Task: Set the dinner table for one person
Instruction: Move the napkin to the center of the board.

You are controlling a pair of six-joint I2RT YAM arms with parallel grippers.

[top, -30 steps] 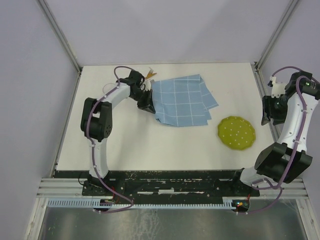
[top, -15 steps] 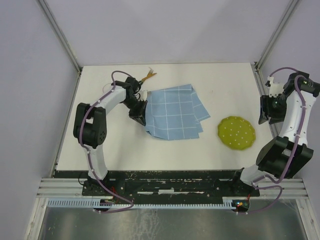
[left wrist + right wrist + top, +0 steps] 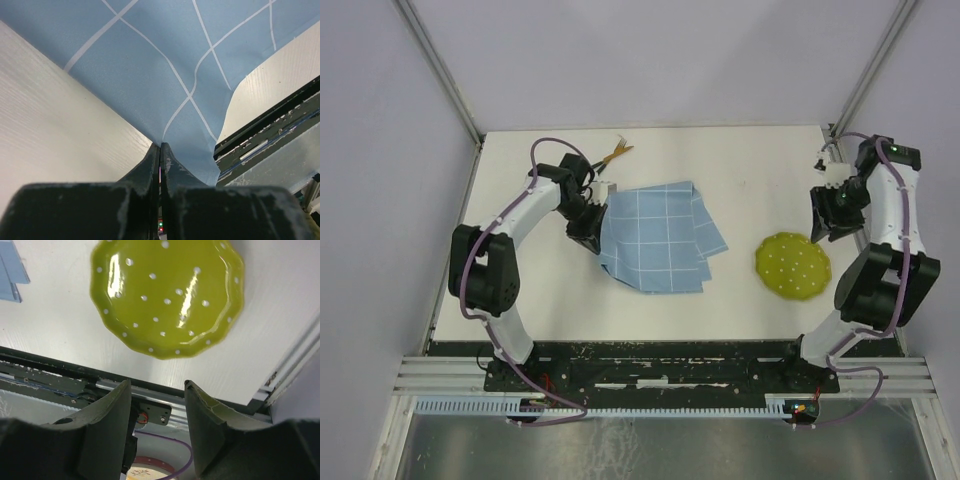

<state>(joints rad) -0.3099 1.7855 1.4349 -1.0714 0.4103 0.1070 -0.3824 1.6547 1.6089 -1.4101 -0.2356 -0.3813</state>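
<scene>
The dinner table (image 3: 750, 170) is a large off-white top. A light-blue cloth with a white grid (image 3: 655, 238) lies partly folded on it, left of the middle. My left gripper (image 3: 588, 228) is shut on the cloth's left edge. In the left wrist view the fingertips (image 3: 160, 145) pinch the fabric (image 3: 165, 65), which rises off the table (image 3: 60, 110). A yellow-green plate with white dots (image 3: 792, 266) lies flat at the right. My right gripper (image 3: 823, 222) hangs just behind it, open. In the right wrist view nothing sits between its jaws (image 3: 157, 385), and the plate (image 3: 167, 295) lies ahead of them.
A small orange-brown utensil-like thing (image 3: 618, 152) lies near the back edge, behind the left gripper. The black base rail (image 3: 650, 355) runs along the near edge. Metal frame posts (image 3: 865, 80) stand at the back corners. A red-rimmed dish (image 3: 145, 471) shows below the table edge.
The left gripper has dragged the cloth toward the near left, still shut on its edge. The right arm has swung left, closer to the plate.
</scene>
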